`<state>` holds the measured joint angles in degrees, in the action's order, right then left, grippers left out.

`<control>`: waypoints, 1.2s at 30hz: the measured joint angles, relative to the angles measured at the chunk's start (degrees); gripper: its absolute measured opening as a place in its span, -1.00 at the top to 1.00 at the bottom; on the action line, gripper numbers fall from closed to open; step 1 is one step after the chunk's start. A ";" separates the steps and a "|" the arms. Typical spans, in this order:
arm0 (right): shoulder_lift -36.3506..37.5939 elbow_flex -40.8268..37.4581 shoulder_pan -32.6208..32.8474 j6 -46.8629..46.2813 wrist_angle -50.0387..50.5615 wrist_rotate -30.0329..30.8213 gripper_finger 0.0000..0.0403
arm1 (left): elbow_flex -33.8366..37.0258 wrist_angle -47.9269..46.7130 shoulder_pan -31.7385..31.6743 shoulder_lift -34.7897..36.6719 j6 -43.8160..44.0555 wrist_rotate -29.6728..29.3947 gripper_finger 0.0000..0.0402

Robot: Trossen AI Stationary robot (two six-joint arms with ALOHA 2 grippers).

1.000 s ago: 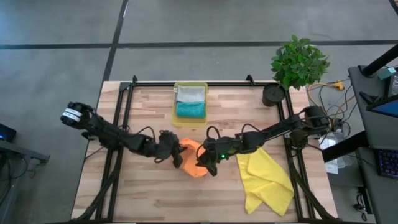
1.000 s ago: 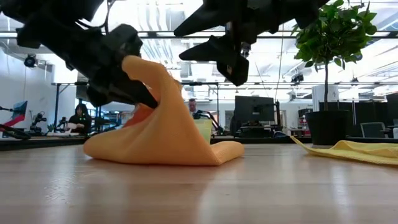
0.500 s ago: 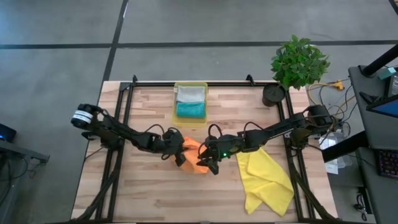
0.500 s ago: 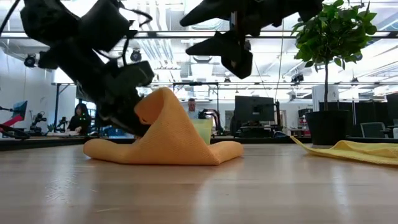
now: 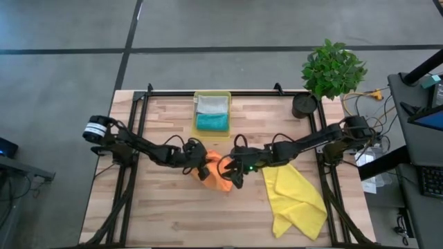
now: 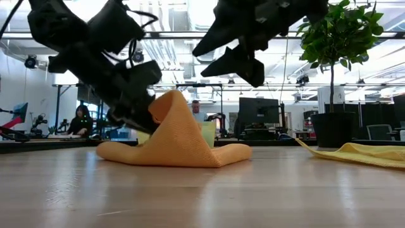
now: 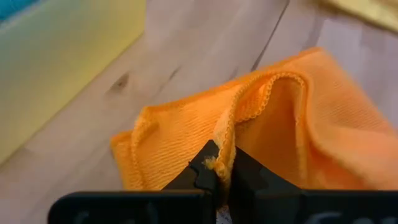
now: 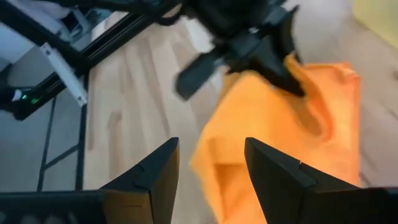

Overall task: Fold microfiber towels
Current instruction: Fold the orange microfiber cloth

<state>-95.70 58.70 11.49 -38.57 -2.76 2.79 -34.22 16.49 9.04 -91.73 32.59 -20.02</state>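
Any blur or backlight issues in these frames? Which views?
Low view: bright ceiling lights behind leave both arms as dark silhouettes; the orange towel is still readable. Right wrist view: motion blur on the left gripper ahead, and its own fingers are soft. Left wrist view: the towel weave is sharp, the yellow tray is out of focus. High view: even light, no glare.

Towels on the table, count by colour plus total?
Orange towel: 1, pinched by the left gripper
Yellow towel: 1, loose on the table
Teal towel: 1, in the yellow tray
Light grey towel: 1, in the tray
Total: 4
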 joint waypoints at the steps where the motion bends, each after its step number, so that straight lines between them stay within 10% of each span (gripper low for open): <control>1: 0.02 0.00 -0.37 0.00 0.00 0.11 0.12 | 0.00 0.06 0.02 0.66 -0.01 0.01 1.00; 11: -0.02 1.16 -1.09 4.40 -1.86 1.18 0.12 | 0.02 -0.05 -0.49 6.39 0.00 -0.09 1.00; 29: -11.90 21.28 5.55 15.02 21.14 28.82 0.24 | 0.20 0.59 -4.70 6.43 6.11 0.94 1.00; 36: -16.84 24.81 6.39 13.14 24.06 28.60 0.34 | 0.25 0.96 -4.70 6.43 6.11 1.39 1.00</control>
<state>-112.54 83.50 17.88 -25.43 21.29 31.39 -33.97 17.45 4.34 -85.30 38.70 -18.63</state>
